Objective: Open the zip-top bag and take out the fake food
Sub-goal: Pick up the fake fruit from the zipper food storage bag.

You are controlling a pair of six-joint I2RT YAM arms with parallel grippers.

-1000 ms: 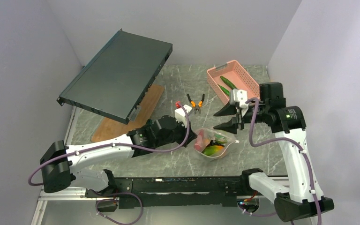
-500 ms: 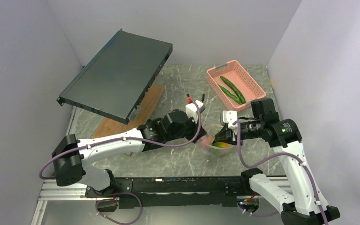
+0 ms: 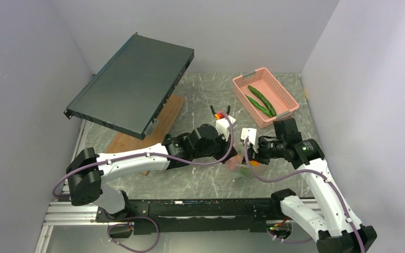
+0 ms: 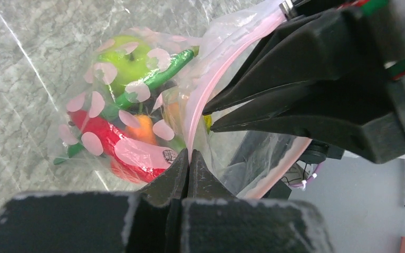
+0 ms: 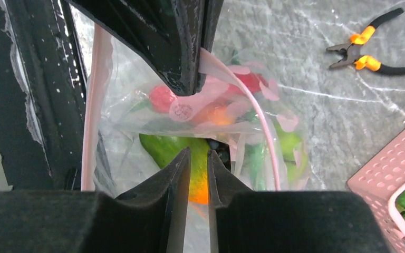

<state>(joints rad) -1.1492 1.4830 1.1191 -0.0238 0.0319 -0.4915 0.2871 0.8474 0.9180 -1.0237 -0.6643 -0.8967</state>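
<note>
Marble tabletop (image 3: 200, 184): zip-top bag (image 4: 137, 95) mouth-up, pinched by left hand (image 4: 189, 158); right hand (image 5: 200, 158) narrow, grip unclear.

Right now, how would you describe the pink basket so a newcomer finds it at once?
Look at the grey marbled table, toward its far right corner. The pink basket sits there. It is the only rigid, perforated container, holding two green cucumbers, unlike the clear floppy bag at the table's middle.
</note>
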